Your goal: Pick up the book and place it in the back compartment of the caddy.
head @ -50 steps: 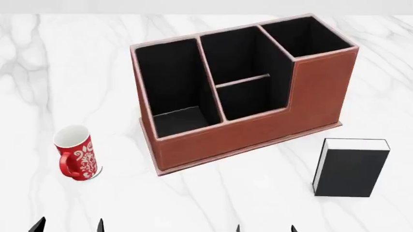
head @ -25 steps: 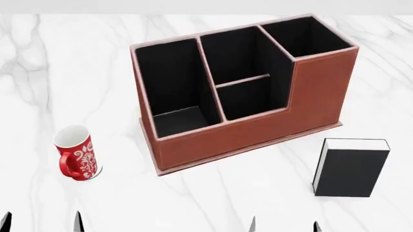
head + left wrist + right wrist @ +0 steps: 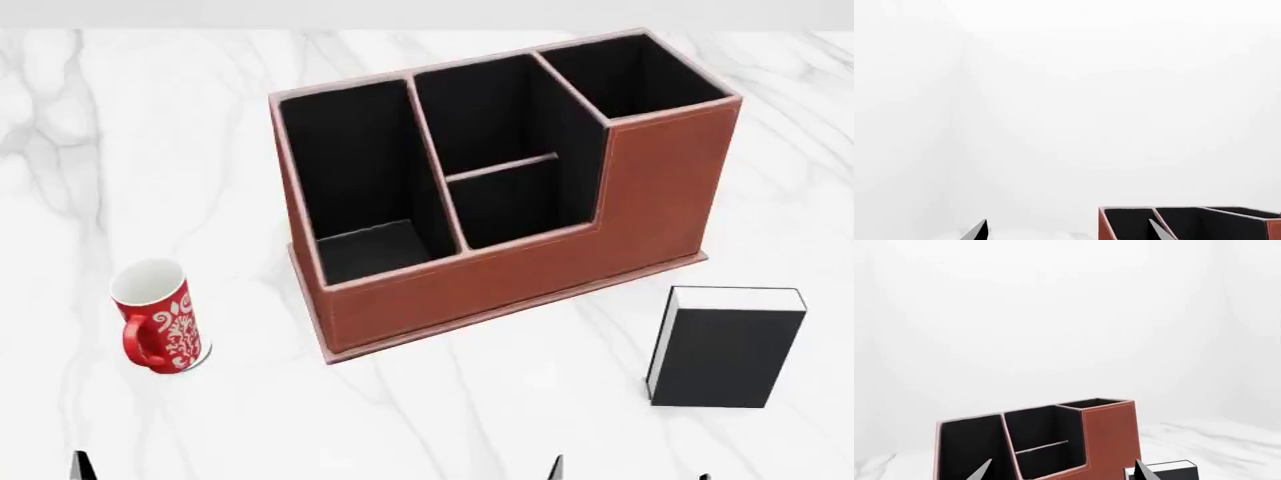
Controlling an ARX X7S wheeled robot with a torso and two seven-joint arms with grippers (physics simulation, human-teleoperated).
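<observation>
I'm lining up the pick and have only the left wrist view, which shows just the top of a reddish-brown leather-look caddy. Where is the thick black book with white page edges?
Observer: The thick black book with white page edges stands upright on the white marble table, apart from the reddish-brown leather-look caddy, off its front right corner.
Operator: Anything already inside the caddy?
Observer: No, the head view shows nothing in its four black-lined compartments.
Operator: Anything else nearby?
Observer: A red-and-white patterned mug stands upright to the left of the caddy, not touching it.
</observation>
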